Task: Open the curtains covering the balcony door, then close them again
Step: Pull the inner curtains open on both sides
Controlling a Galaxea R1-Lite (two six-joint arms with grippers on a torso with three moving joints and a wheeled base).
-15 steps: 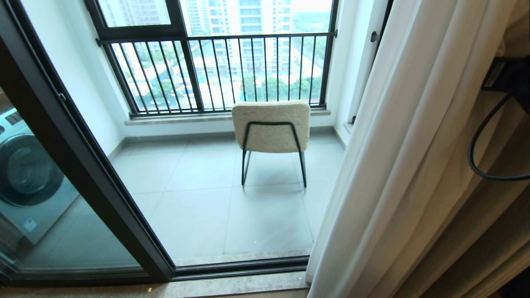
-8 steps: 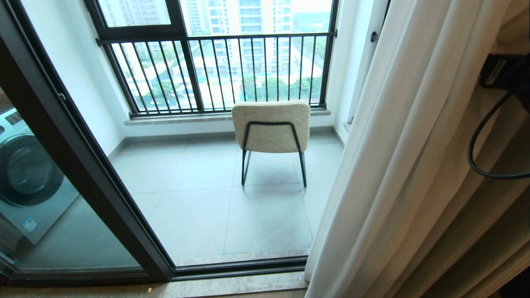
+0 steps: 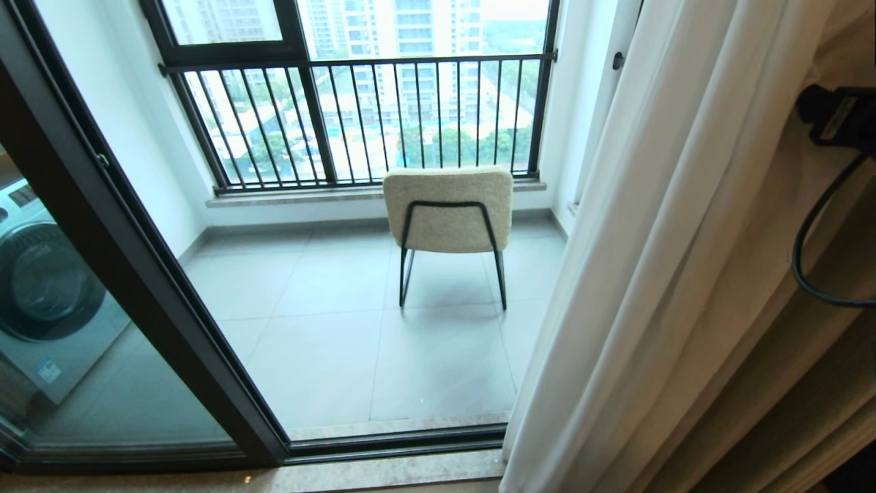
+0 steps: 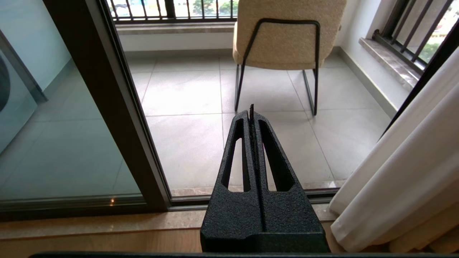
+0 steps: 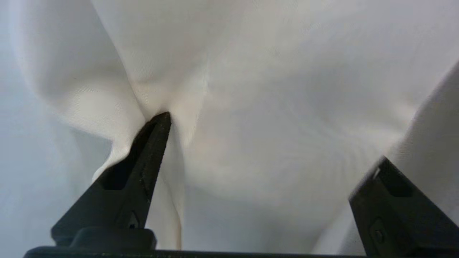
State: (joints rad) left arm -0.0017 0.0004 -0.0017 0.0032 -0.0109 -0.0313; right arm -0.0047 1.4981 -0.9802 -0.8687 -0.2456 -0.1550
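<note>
The white curtains (image 3: pixel 671 239) hang bunched at the right side of the opening, and their lower folds also show in the left wrist view (image 4: pixel 412 172). The balcony door (image 3: pixel 137 274) has a dark frame and stands slid to the left, so the doorway is uncovered. My right gripper (image 5: pixel 272 141) is open, its jaws spread wide against the curtains (image 5: pixel 251 71); one fingertip (image 5: pixel 161 123) pokes into a fold. In the head view only the right arm's black wrist (image 3: pixel 838 116) and its cable show. My left gripper (image 4: pixel 251 113) is shut and empty, parked low before the door sill.
A beige chair (image 3: pixel 448 212) with black legs stands on the balcony tiles, facing the black-barred railing window (image 3: pixel 356 116). A washing machine (image 3: pixel 48 287) sits behind the glass at left. Thicker tan drapes (image 3: pixel 787 383) hang right of the white fabric. The sill track (image 3: pixel 397 441) runs along the floor.
The right arm's black wrist has shifted slightly to the right. The curtain's lower left edge has drifted a little to the left. Everything else is unchanged.
</note>
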